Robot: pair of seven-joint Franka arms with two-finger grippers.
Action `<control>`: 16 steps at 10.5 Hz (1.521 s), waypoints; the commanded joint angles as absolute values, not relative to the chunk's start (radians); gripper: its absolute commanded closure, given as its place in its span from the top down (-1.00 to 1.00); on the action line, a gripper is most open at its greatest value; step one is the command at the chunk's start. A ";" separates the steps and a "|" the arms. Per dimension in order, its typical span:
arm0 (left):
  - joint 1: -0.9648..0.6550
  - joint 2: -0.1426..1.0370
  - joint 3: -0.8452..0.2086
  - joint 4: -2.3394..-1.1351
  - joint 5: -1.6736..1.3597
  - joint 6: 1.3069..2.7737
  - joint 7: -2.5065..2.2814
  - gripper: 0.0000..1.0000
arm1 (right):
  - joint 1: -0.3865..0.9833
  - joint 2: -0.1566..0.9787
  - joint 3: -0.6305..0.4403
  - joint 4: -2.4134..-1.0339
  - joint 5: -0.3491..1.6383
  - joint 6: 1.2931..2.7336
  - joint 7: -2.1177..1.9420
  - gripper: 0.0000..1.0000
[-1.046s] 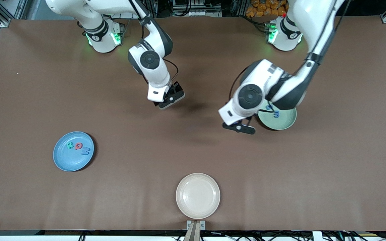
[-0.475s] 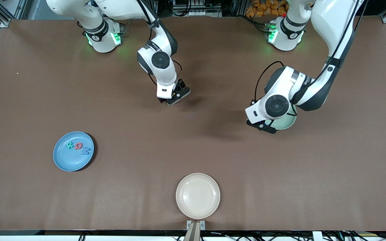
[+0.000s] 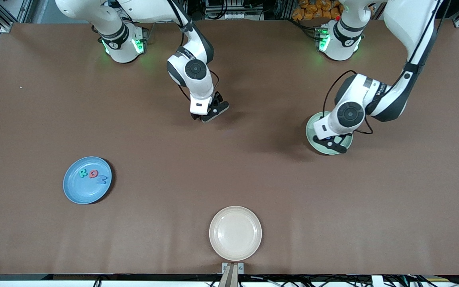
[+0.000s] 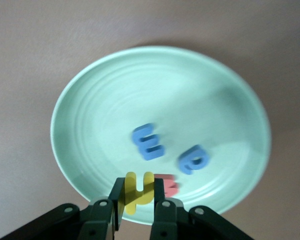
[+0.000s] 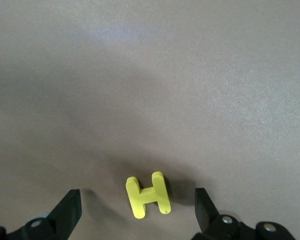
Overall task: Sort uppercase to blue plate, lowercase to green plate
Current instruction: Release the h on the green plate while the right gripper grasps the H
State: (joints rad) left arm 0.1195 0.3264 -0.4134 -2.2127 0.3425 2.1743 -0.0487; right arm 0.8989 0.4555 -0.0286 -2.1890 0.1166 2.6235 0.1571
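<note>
Inventory, largest item first, taken from my two grippers.

1. Brown table (image 3: 229, 175). It lies under everything.
2. Round pale mint-green plate with a shallow rim (image 4: 90, 100). It sits directly below my left gripper (image 4: 138, 200). It holds two small blue foam lowercase letters (image 4: 148, 142) and a small red foam letter (image 4: 170, 183), the red one just under my fingertips.
3. Round sky-blue plate (image 3: 87, 180). It is well apart from my right gripper (image 5: 135, 210), toward the right arm's end of the table. It carries a teal, a red and a blue foam capital.
4. Round beige plate (image 3: 235, 233). It is bare and well apart from both grippers.
5. Small yellow foam lowercase letter (image 4: 138, 192). It is pinched edge-on in my left gripper's closed fingers, over the green plate near its rim.
6. Small yellow foam capital H (image 5: 148, 195). It lies flat on the table between my right gripper's wide-open fingers.

Risks, as I judge them:
- A release this close to the rim could let the light foam bounce or roll off the green plate.
- It may also land on the red letter and knock it.
- The H sits skewed to my right fingers, so closing could twist it or flick it away.
</note>
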 commanded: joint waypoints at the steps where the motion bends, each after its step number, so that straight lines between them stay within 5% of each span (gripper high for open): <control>1: 0.159 0.288 -0.417 -2.269 0.373 2.241 0.004 -0.96 | 0.908 0.451 -0.035 -2.210 0.103 2.652 0.187 1.00; 4: 0.166 0.301 -0.404 -2.269 0.397 2.244 0.008 -0.94 | 0.905 0.451 -0.035 -2.229 0.103 2.695 0.187 1.00; 5: 0.166 0.298 -0.396 -2.267 0.400 2.246 0.017 -0.68 | 0.904 0.451 -0.037 -2.227 0.103 2.697 0.187 1.00; 8: 0.166 0.299 -0.377 -2.249 0.397 2.246 0.077 0.69 | 0.902 0.449 -0.037 -2.230 0.103 2.695 0.187 1.00; 9: 0.164 0.296 -0.376 -2.234 0.394 2.246 0.078 0.77 | 0.905 0.446 -0.037 -2.230 0.103 2.695 0.187 -0.41; 10: 0.167 0.290 -0.374 -2.221 0.393 2.246 0.078 1.00 | 0.904 0.445 -0.037 -2.230 0.103 2.698 0.190 -0.99; 16: 0.156 0.233 -0.342 -2.123 0.260 2.244 -0.010 1.00 | 0.888 0.434 -0.086 -2.229 0.103 2.698 0.190 -1.00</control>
State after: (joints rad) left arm 0.1612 0.2913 -0.3557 -2.1398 0.3275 2.2474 0.0280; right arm 0.8971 0.4413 -0.0595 -2.2153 0.1158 2.6874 0.1722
